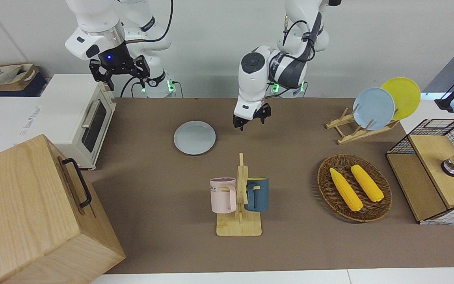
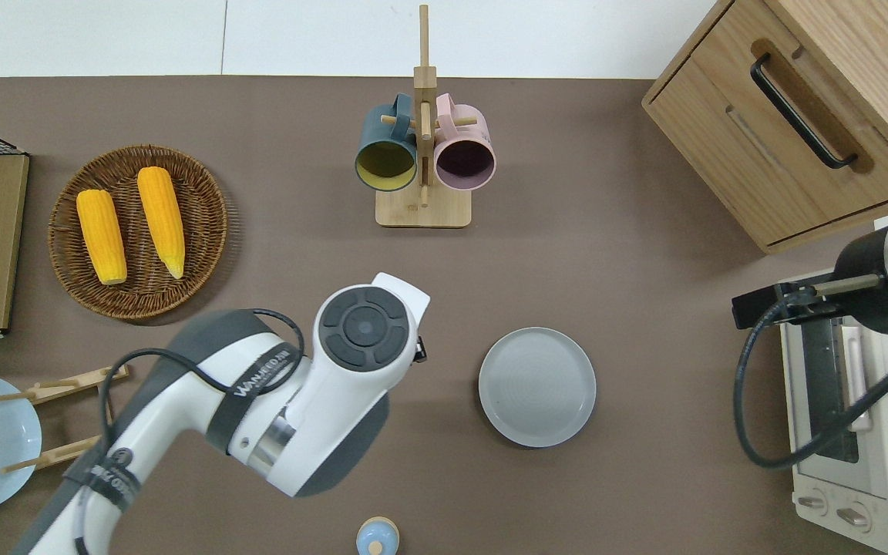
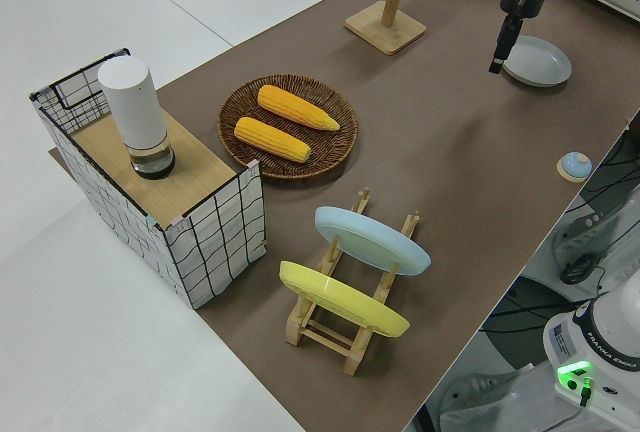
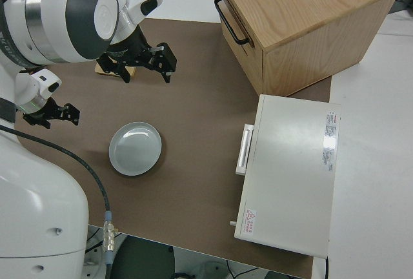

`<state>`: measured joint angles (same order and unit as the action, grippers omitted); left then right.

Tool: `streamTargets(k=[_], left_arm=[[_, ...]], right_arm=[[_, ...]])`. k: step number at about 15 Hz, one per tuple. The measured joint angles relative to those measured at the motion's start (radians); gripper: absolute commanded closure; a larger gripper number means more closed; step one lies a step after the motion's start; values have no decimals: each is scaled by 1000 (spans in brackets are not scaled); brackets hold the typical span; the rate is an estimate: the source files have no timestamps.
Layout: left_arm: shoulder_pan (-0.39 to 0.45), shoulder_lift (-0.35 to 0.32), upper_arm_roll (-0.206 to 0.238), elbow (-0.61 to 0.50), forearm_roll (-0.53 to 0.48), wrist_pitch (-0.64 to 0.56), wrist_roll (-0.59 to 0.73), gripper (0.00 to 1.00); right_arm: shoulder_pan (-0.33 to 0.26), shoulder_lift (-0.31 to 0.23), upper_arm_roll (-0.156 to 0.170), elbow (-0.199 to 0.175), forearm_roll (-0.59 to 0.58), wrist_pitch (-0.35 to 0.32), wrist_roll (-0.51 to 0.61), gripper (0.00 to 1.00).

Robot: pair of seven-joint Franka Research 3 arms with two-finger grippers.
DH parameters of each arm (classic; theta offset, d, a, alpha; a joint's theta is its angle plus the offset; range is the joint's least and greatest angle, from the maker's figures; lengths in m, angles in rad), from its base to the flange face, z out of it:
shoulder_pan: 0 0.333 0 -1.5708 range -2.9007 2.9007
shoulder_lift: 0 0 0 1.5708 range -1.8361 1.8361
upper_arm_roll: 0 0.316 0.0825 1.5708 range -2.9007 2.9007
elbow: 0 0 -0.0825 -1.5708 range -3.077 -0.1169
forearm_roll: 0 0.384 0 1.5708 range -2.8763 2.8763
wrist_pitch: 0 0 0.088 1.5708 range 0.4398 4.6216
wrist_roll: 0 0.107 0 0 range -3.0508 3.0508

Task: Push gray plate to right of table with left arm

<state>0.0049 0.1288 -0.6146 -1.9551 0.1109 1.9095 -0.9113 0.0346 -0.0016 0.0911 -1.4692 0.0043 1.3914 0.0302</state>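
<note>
Plate: round pale gray-blue plate (image 1: 194, 137) flat on the brown bench (image 1: 290, 244).
Left hand (image 1: 252, 118): fingers parted, empty, at the plate's 9 o'clock (overhead view).
Right arm: parked.

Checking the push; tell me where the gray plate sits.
The gray plate lies flat on the table, between the left gripper and the toaster oven.

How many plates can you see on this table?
3. The gray plate lies flat near the table's middle. The sky-blue plate and the yellow plate stand in the wooden rack toward the left arm's end.
</note>
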Motion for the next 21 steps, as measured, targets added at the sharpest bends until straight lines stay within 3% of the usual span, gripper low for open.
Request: streamTargets(k=[5,13,17,21], left_arm=[[152,-72,13,22,-63,-81,281,9],[346,-157,31,56,-80,-168,629,9],[426,-178,83,76,-108,-210,843,9],[435,-185,169,131,-133,-260,987,9]], right_arm=[[0,0,0,0,0,0,0,17],[0,0,0,0,0,0,0,17],[0,0,0,0,0,0,0,17],[0,0,0,0,0,0,0,17]])
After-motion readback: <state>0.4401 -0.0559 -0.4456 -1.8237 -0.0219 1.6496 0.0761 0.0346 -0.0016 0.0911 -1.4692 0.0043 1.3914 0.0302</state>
